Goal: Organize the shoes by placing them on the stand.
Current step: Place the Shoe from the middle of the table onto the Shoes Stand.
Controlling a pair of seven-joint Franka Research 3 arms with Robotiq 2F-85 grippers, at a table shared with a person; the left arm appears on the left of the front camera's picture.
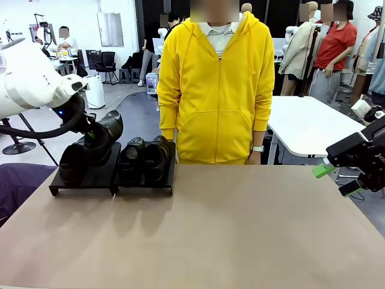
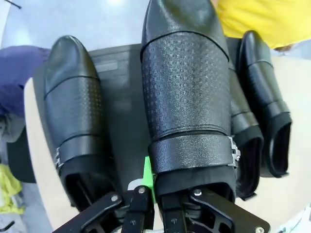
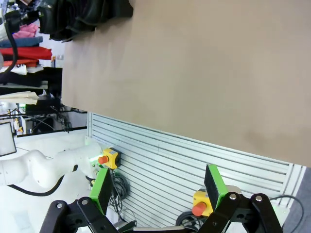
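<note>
Several black shoes show in the front view. My left gripper (image 1: 90,139) is shut on the heel rim of one shoe (image 1: 105,131), held tilted above the left section of the black stand (image 1: 84,182). Another shoe (image 1: 71,164) rests on that section. Two more shoes (image 1: 131,156) (image 1: 157,154) sit side by side on the right section. In the left wrist view the held shoe (image 2: 187,97) hangs over bare stand surface (image 2: 121,97), beside the resting shoe (image 2: 73,111); the gripper (image 2: 153,194) pinches its collar. My right gripper (image 1: 338,180) (image 3: 158,189) hovers open off the table's right edge.
A person in a yellow hoodie (image 1: 216,90) stands at the far side, just behind the stand. The brown table (image 1: 210,229) stretches bare toward me. A white table (image 1: 313,123) stands behind on the right. The table's edge (image 3: 194,141) passes under the right gripper.
</note>
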